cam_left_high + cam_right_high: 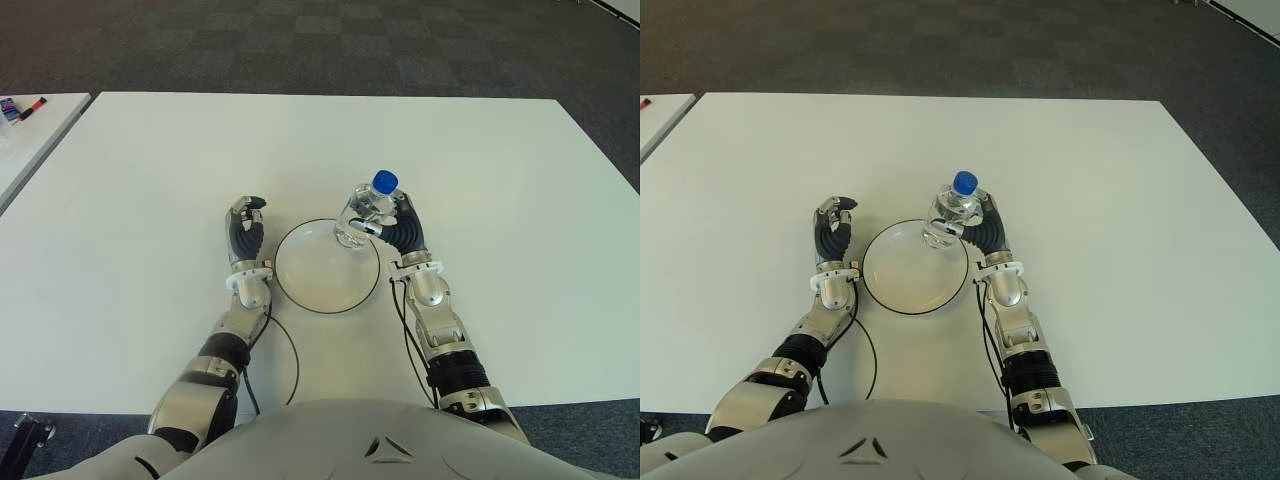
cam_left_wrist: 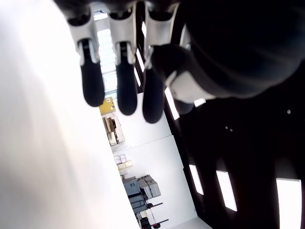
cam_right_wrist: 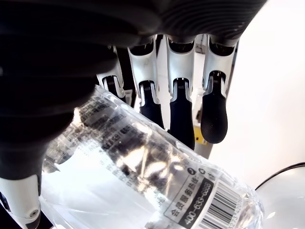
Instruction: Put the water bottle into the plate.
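Observation:
A clear water bottle (image 1: 362, 215) with a blue cap (image 1: 385, 182) stands tilted over the far right rim of the white, dark-edged plate (image 1: 305, 285). Its base is at the plate's edge. My right hand (image 1: 402, 228) is just right of the plate and shut on the bottle. In the right wrist view its fingers (image 3: 181, 114) wrap behind the labelled bottle (image 3: 143, 176). My left hand (image 1: 246, 225) shows beside the plate's left rim, fingers (image 2: 126, 90) loosely bent and holding nothing.
The white table (image 1: 140, 180) spreads wide on all sides of the plate. A second table (image 1: 30, 135) at far left carries small items (image 1: 22, 108). Thin black cables (image 1: 292, 365) run from both wrists toward my body. Dark carpet (image 1: 300, 40) lies beyond.

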